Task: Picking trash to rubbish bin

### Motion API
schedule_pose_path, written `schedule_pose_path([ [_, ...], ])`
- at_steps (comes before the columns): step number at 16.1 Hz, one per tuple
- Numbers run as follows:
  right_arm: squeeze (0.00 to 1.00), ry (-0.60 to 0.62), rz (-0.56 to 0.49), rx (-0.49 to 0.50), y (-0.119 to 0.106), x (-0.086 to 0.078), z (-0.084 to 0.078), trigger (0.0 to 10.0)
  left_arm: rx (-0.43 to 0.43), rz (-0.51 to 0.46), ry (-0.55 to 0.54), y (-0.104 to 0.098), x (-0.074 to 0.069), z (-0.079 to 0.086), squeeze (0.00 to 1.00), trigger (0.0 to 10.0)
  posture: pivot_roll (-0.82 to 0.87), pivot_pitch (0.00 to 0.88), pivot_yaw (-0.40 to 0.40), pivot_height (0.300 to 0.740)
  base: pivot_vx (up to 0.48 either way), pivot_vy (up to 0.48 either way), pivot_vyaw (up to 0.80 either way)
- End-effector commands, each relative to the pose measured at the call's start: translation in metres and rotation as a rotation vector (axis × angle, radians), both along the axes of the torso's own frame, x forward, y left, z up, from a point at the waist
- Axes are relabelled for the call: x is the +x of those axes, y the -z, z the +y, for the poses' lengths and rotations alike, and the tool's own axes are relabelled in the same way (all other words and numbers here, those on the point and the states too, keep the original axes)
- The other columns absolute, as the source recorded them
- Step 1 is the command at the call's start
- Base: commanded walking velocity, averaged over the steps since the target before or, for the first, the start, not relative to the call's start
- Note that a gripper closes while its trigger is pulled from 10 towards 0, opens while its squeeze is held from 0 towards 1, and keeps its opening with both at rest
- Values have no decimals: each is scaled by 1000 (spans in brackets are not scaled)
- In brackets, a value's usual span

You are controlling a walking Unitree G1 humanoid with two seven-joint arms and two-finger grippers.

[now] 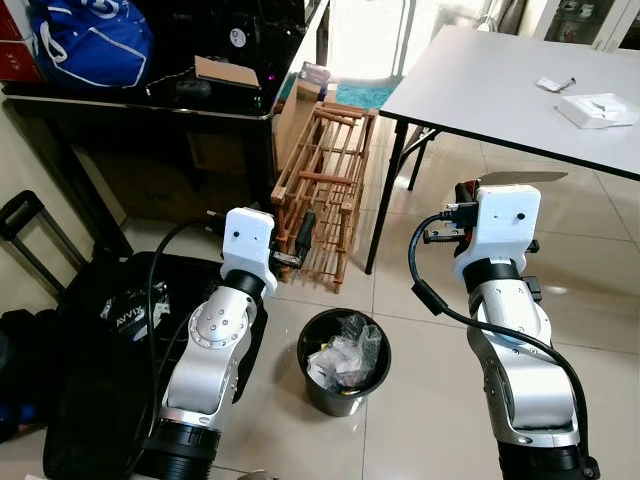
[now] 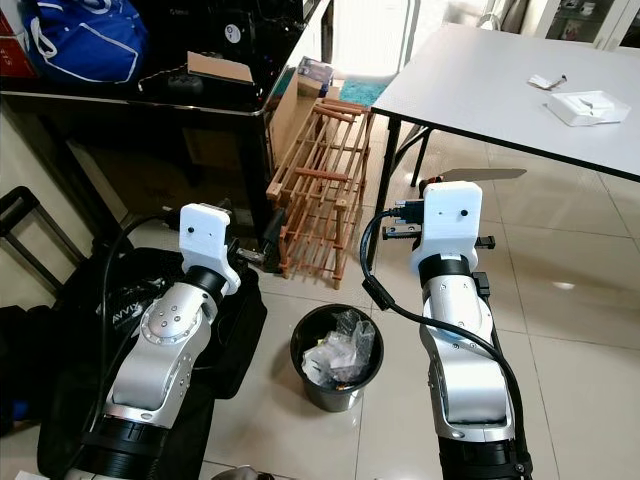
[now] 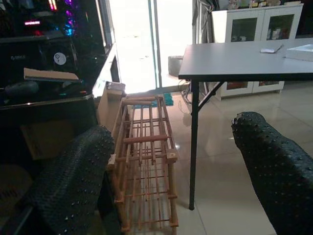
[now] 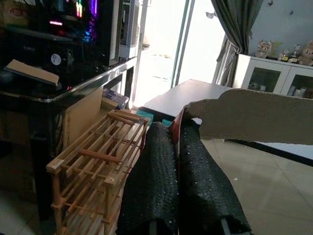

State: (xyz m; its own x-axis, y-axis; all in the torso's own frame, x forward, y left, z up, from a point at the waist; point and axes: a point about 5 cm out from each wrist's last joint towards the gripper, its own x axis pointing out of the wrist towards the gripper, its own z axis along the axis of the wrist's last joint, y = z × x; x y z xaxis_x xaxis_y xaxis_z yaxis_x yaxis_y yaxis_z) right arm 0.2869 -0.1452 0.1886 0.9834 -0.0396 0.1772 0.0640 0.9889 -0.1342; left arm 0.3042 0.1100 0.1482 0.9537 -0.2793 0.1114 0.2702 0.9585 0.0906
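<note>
Our right end effector is clamped on a flat cardboard scrap, held up near the grey desk. Left end effector gapes wide, empty, facing the wooden rack. Black rubbish bin sits on the floor between our arms, holding crumpled trash.

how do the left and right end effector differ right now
The left end effector has its fingers spread wide apart with nothing between them; the right end effector is shut, pinching a flat piece of cardboard. The left one is held beside the wooden rack, the right one near the grey table. Both have black, dotted fingers and are raised on either side of the black rubbish bin.
</note>
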Motion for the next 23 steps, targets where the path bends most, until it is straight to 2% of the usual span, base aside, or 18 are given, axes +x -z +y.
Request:
schedule_pose_path([
  [1, 0, 14, 10, 16, 3, -2, -4, 10000, -5, 6, 9, -1, 0, -1, 0, 10000, 19, 73, 24, 740, 0, 0, -800],
  [8, 0, 16, 14, 12, 4, -5, -4, 10000, -37, 38, 4, 2, -1, -2, 0, 10000, 11, 81, 23, 740, 0, 0, -800],
  [15, 0, 19, 12, 7, 4, -6, -4, 10000, -35, 41, 28, 1, -1, -4, 0, 10000, 6, 83, 29, 740, 0, 0, 0],
  [20, 0, 18, 13, 5, 4, -6, -4, 10000, -36, 12, 102, -2, -6, -9, 0, 10000, 5, 86, 25, 740, 0, 0, 0],
  [23, 0, 14, 15, 4, 4, -7, -3, 10000, -37, 8, 113, -2, -8, -10, 0, 10000, 7, 90, 23, 740, 324, 0, 0],
])
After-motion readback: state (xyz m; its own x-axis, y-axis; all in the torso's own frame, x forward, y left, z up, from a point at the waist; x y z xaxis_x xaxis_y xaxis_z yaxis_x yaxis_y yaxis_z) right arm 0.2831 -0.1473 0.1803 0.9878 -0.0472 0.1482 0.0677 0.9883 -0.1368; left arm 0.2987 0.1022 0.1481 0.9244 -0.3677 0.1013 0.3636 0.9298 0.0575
